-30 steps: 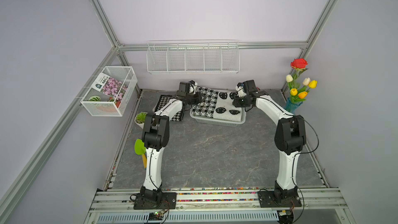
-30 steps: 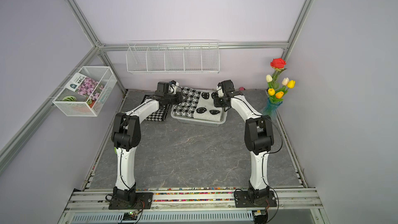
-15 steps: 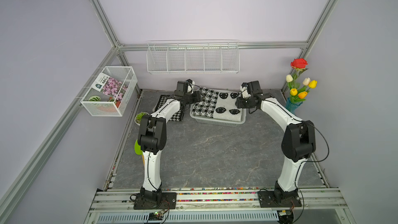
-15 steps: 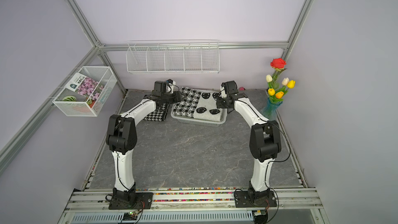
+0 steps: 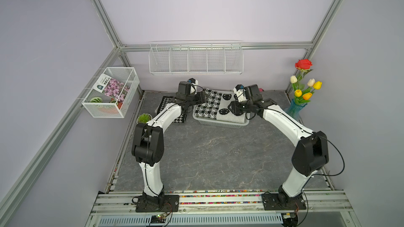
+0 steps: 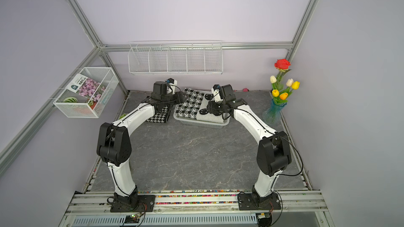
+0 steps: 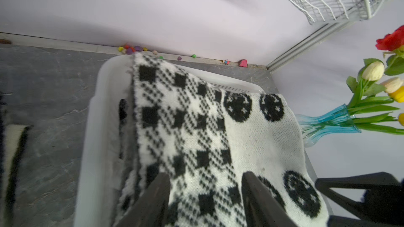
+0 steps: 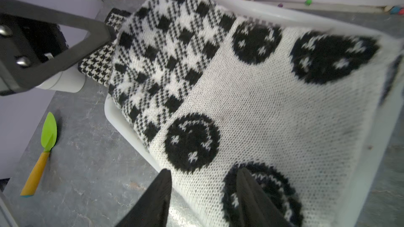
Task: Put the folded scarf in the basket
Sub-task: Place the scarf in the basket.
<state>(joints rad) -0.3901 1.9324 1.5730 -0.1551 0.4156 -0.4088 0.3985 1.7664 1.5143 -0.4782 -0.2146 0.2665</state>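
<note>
Folded scarf (image 5: 215, 105) in basket (image 5: 220, 123) — floor hidden beneath — left hand (image 7: 205, 174) and right hand (image 8: 203, 169) wide, empty.

The scarf (image 5: 215, 105) lies in the basket (image 5: 220, 123) at the back of the table (image 5: 207, 153); a second folded cloth (image 5: 164, 103) lies just left of the basket; a vase (image 5: 295, 108) stands well to its right. A rack (image 5: 195, 62) hangs on the back wall (image 5: 218, 14) behind; a mesh box (image 5: 109, 105) hangs on the left wall (image 5: 43, 57).

The left arm (image 5: 166, 114) and right arm (image 5: 284, 121) wore white shells, bulky black elbow housings (image 5: 148, 147), looping thin black cables (image 5: 343, 164) and black base plates (image 5: 156, 203).
</note>
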